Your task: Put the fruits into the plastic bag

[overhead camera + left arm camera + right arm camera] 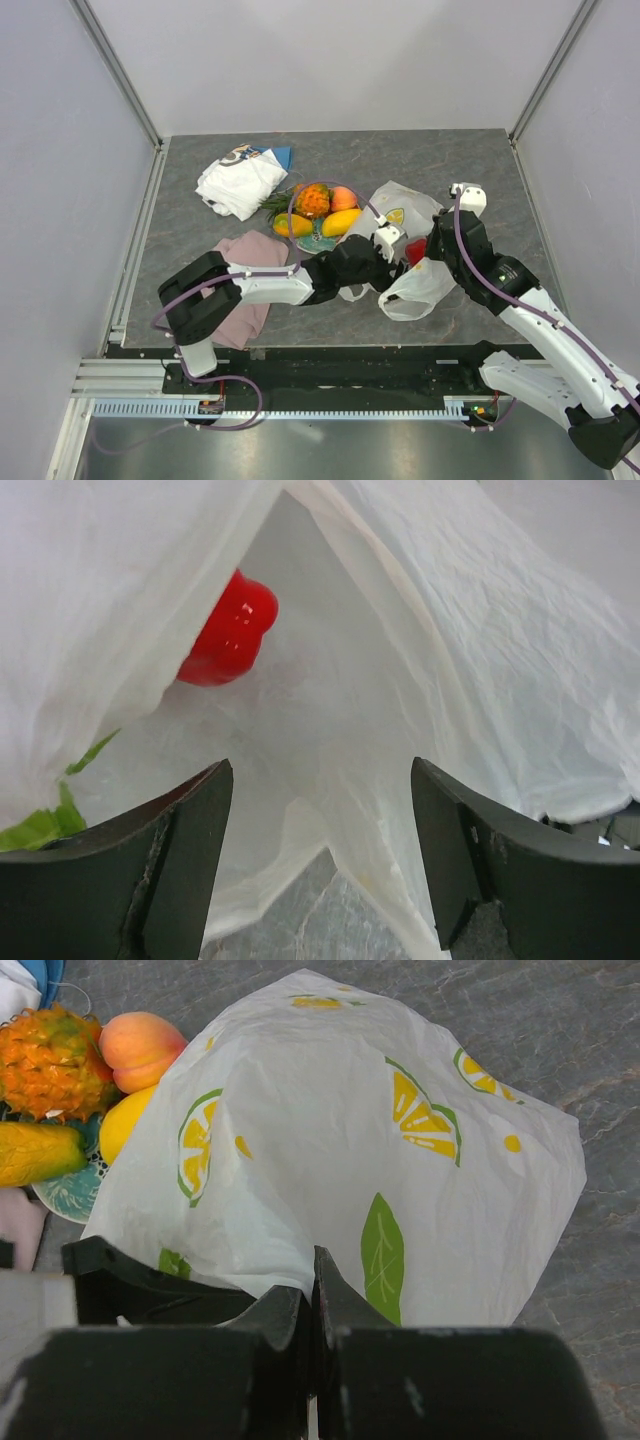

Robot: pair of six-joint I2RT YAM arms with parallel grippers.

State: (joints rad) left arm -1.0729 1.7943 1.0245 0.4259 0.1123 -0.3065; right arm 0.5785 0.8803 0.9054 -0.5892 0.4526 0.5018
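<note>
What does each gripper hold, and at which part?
The right gripper pinches the plastic bag at its mouth edge; the left gripper is open and holds nothing.

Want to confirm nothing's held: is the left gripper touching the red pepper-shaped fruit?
Apart. The left wrist view shows the red pepper-shaped fruit inside the plastic bag, well beyond the open left gripper.

Inside the plastic bag (405, 205) lies the pepper piece (228, 630), my left claw (320, 770) at its mouth. Left of the bag, pineapple (312, 200), peach (343, 197) and mangoes (341, 222) sit on the plate (322, 245).

The plastic bag (330, 1140) is white with yellow lemons (green leaves too); the pepper (228, 630) is red.
</note>
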